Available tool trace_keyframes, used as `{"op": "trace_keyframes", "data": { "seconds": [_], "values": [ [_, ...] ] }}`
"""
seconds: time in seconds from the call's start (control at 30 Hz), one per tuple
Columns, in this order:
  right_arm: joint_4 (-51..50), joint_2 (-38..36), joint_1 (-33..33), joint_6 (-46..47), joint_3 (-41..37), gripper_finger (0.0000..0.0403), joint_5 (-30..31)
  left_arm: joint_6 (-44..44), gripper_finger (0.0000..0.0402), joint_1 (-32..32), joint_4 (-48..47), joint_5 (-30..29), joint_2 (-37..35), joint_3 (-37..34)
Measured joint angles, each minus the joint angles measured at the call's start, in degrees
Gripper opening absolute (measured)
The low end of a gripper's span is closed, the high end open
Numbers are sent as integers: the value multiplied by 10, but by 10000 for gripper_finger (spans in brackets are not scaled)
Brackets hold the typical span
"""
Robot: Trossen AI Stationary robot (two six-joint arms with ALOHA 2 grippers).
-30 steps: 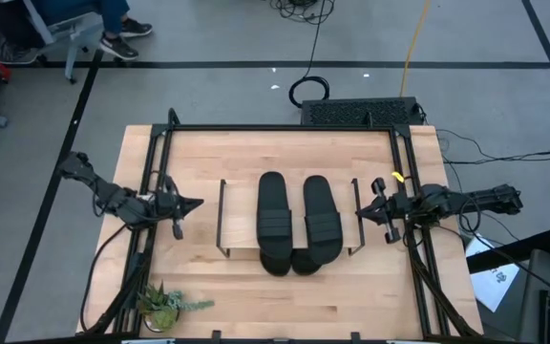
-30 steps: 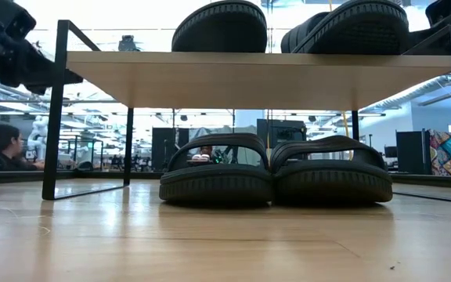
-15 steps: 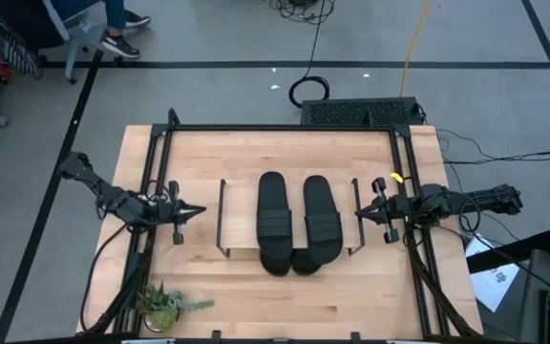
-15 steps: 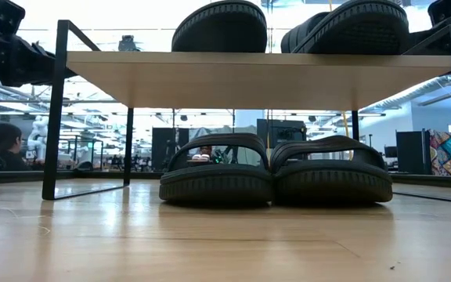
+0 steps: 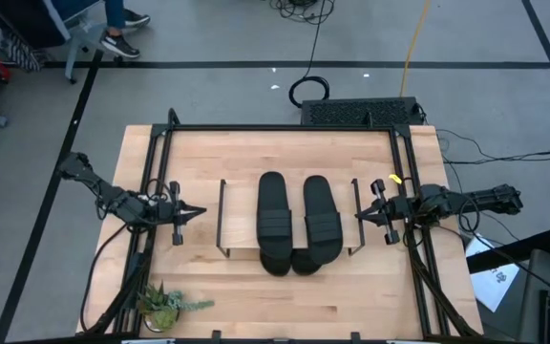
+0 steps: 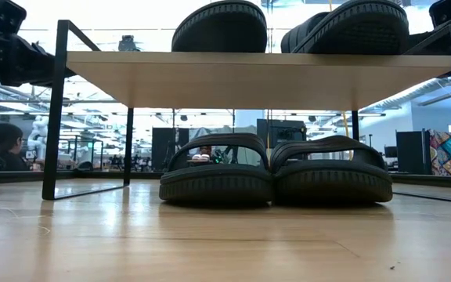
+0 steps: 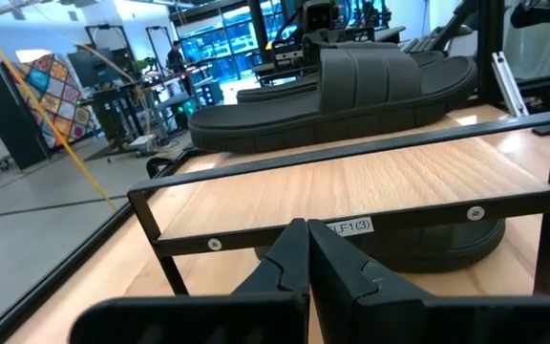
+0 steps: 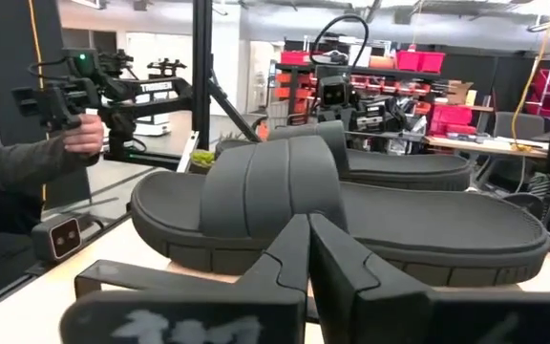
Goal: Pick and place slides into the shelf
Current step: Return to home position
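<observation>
The shelf (image 5: 289, 218) stands mid-table on its thin black legs. Two black slides (image 5: 273, 212) (image 5: 322, 214) lie side by side on its wood plank. Two more (image 6: 216, 178) (image 6: 332, 177) rest with their soles on the table under the plank, ends poking out at the near side (image 5: 292, 261). My left gripper (image 5: 200, 210) hovers shut just left of the shelf's left end frame (image 7: 351, 205), pointing at it. My right gripper (image 5: 358, 214) hovers shut at the right end frame, facing an upper slide (image 8: 332, 215).
A small potted plant (image 5: 162, 305) sits at the near left corner. Black frame rails (image 5: 280, 128) border the tabletop, and a black box (image 5: 361, 112) lies beyond the far edge. People show in the room behind (image 6: 0, 145), one hand holding a device (image 8: 82, 134).
My left gripper has moved slightly toward the near edge, staying beside the shelf's left end. The right arm, the shelf and the slides have kept still.
</observation>
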Motion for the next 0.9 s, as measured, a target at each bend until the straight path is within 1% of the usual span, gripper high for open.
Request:
{"op": "trace_keyframes", "data": {
  "seconds": [0.2, 0.33, 0.57, 0.8, 0.9],
  "values": [
    [10, 0, 0, 1, 0, 0, -15, -21, 2, 0, 0, 0, 0, 0],
    [20, 0, 0, 0, 0, 0, -43, -21, 6, 0, 0, 0, 0, 0],
    [22, 0, 0, 1, 0, 0, -40, -19, 21, 0, 0, -1, 0, 0],
    [21, 0, 0, 1, -1, 0, -40, -19, 3, 0, 0, -2, 0, 0],
    [21, 0, 0, 1, -1, 0, -40, -20, 3, 0, 0, -2, 0, 0]
  ]
}}
